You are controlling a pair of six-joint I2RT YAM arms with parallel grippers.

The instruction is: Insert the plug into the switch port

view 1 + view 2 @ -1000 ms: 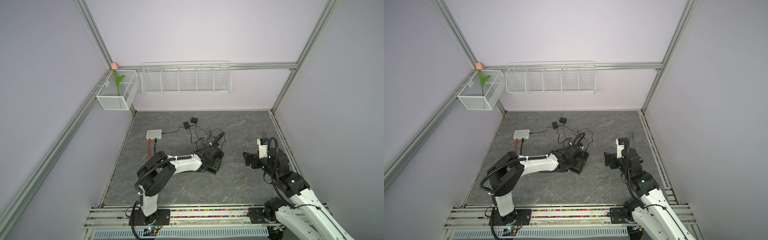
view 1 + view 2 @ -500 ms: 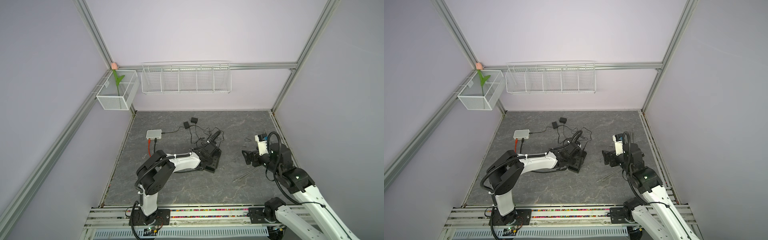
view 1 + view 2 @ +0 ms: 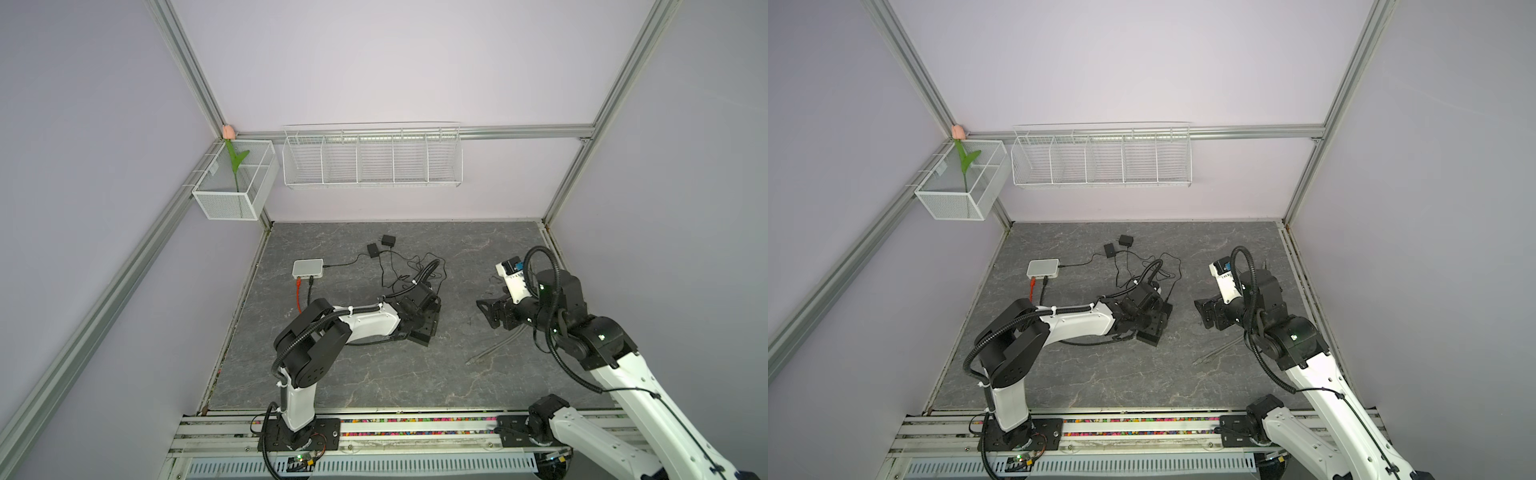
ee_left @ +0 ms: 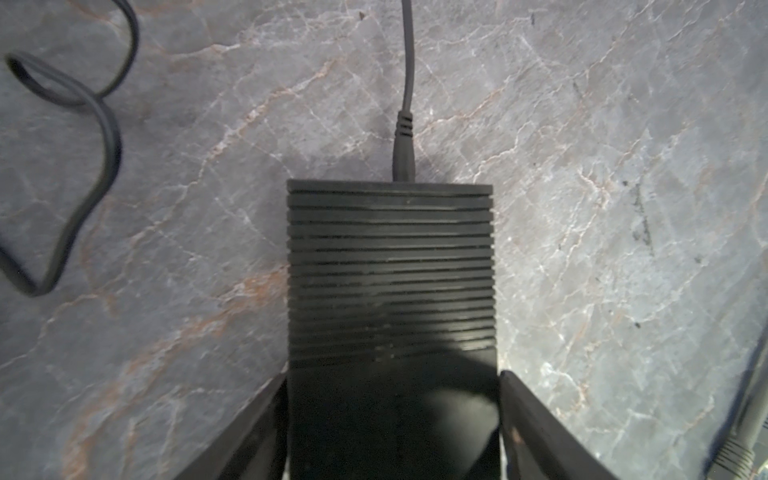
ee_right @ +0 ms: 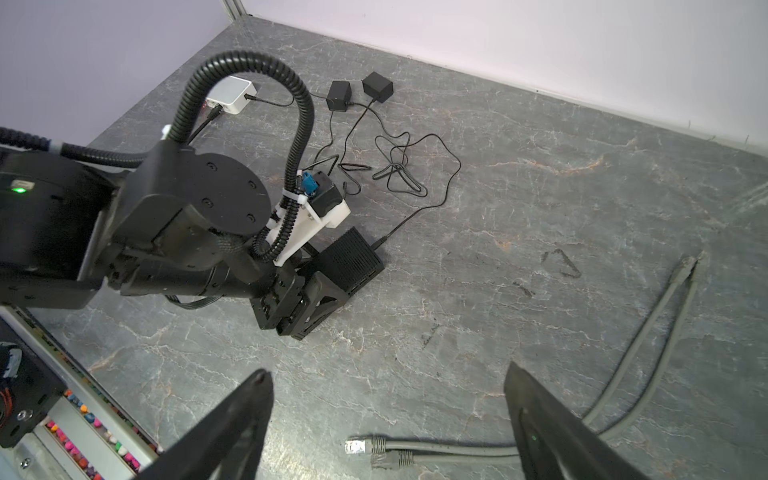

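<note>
Left pincer [image 4: 392, 376] straddles the black switch [image 4: 390, 266] on the table [image 4: 602, 208], flanking it on both sides; whether it squeezes the switch or merely brackets it I cannot tell. My right pincer [image 5: 386, 370] gapes wide and empty above the grey cable [image 5: 648, 345], whose plug [image 5: 357, 447] lies loose on the table, well apart from the switch. A thin black lead [image 4: 407, 62] already sits in the switch's far end. I judge the job barely begun: the plug is not picked up, not lined up with a port, not pushed home.
</note>
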